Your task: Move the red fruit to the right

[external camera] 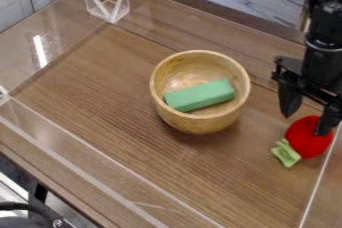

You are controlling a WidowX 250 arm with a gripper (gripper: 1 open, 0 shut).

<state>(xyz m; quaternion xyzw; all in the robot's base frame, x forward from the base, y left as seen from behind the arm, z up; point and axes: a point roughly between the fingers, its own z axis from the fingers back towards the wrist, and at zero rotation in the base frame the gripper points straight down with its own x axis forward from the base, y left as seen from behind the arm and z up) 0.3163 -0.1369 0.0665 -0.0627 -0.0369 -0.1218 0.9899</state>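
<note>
Worktop [120, 112]: wooden, spanning the frame. Bowl [201, 92]: sitting at centre, holding a green block [201, 96]. Tool [307, 107]: hanging at right, jaws standing spread just above the red fruit [310, 136], gripping nothing. Red fruit: lying at lower right, near the worktop's edge. Risk: the round fruit may be rolling off, or a finger may be nudging it on lifting.

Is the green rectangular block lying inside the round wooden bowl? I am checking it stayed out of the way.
Yes, the green rectangular block lies inside the round wooden bowl, resting on its bottom near the middle.
</note>
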